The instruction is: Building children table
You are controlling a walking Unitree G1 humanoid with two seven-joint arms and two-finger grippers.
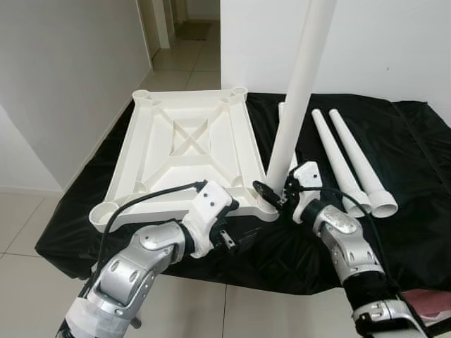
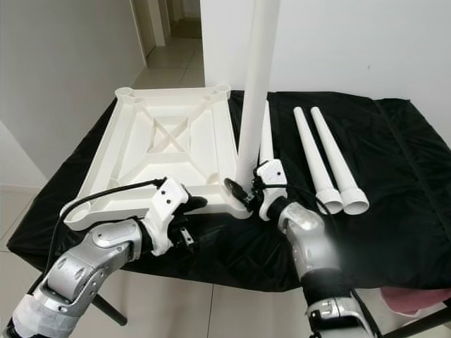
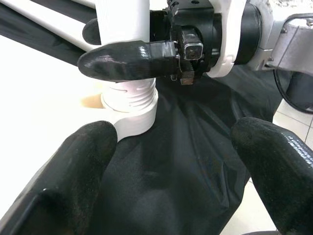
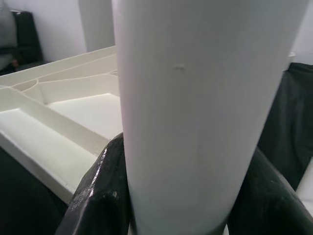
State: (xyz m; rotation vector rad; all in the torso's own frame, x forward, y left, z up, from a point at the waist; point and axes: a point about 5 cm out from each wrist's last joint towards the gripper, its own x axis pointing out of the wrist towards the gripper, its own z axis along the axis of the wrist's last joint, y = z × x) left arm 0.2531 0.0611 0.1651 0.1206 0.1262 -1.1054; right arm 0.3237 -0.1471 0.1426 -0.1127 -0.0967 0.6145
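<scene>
The white tabletop [image 1: 187, 141] lies upside down on a table draped in black cloth [image 1: 416, 176]. One white leg [image 1: 299, 91] stands upright in the near right corner socket [image 3: 132, 120], where its threaded end [image 3: 129, 93] shows above the rim. My right gripper [image 4: 181, 196] is shut on this leg just above the socket, a finger on each side. My left gripper [image 3: 173, 147] is open at the tabletop's front edge, just left of that corner, with only cloth between its fingers.
Two loose white legs [image 1: 352, 158] lie side by side on the cloth to the right, and a third [image 1: 283, 113] lies behind the upright one. A white wall stands behind the table. A tiled corridor [image 1: 190, 53] opens at the back left. The table's front edge is close under my arms.
</scene>
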